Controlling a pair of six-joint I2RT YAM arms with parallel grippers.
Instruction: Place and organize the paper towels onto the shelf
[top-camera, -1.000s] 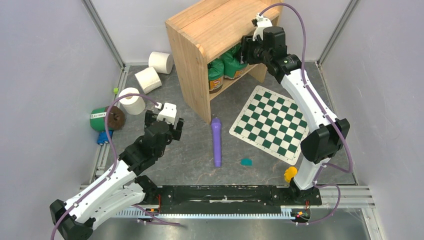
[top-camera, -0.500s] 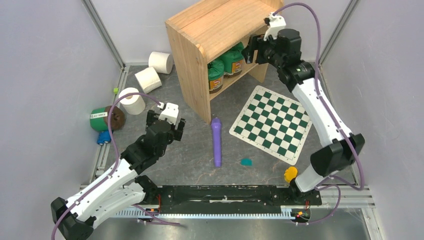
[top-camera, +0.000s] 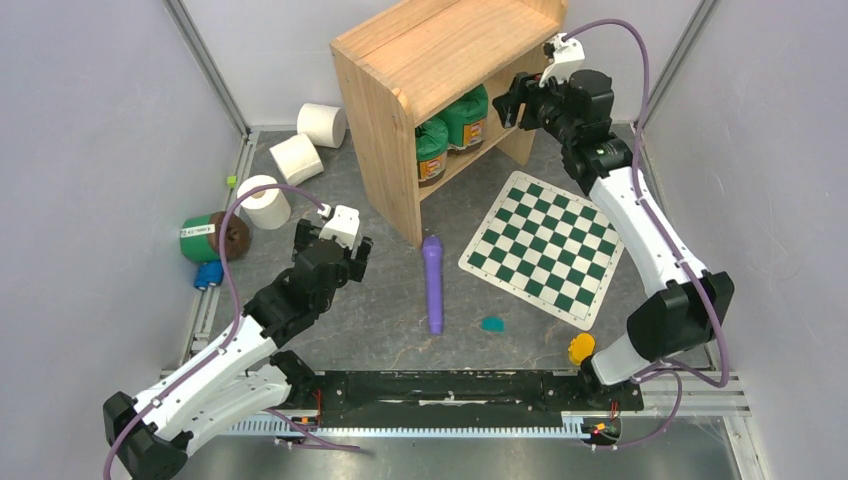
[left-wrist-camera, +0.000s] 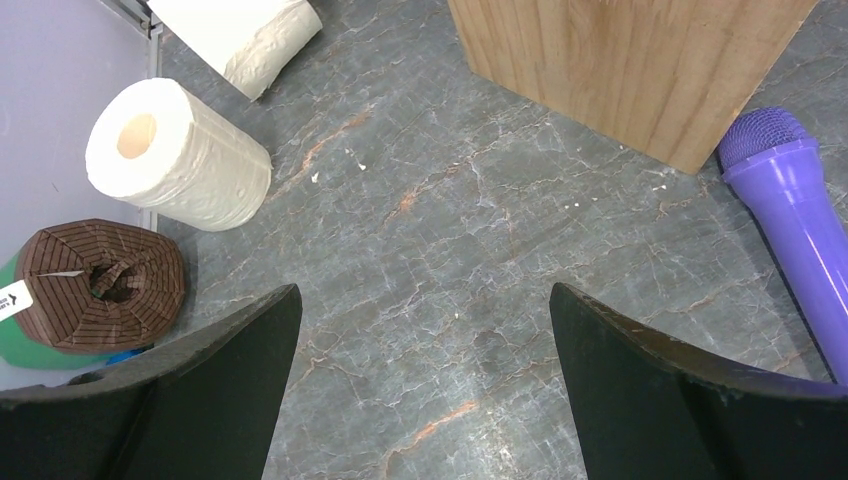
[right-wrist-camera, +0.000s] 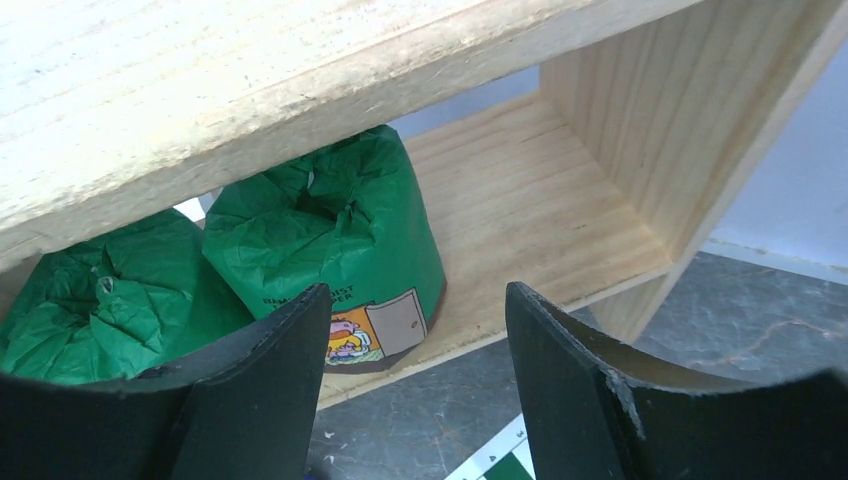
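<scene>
Three white paper towel rolls lie on the floor left of the shelf: one at the back (top-camera: 321, 124), one in the middle (top-camera: 296, 159), one nearest (top-camera: 263, 202). The nearest roll (left-wrist-camera: 180, 155) and the middle one (left-wrist-camera: 245, 35) show in the left wrist view. The wooden shelf (top-camera: 430, 60) stands at the back centre; its side panel (left-wrist-camera: 620, 60) is ahead of my left gripper. My left gripper (top-camera: 332, 240) is open and empty above bare floor (left-wrist-camera: 425, 300), right of the nearest roll. My right gripper (top-camera: 515, 100) is open and empty (right-wrist-camera: 418, 300) in front of the lower tier's right end (right-wrist-camera: 530, 200).
Two green canisters (top-camera: 432, 150) (top-camera: 467, 118) stand on the lower tier, one right before my right fingers (right-wrist-camera: 340, 240). A third canister with a brown lid (top-camera: 212, 238) lies by the left wall. A purple microphone (top-camera: 433, 282), a checkered board (top-camera: 548, 245) and small toys (top-camera: 492, 324) lie on the floor.
My right gripper has moved a little up and to the right, still in front of the shelf's lower tier. The left arm has barely moved.
</scene>
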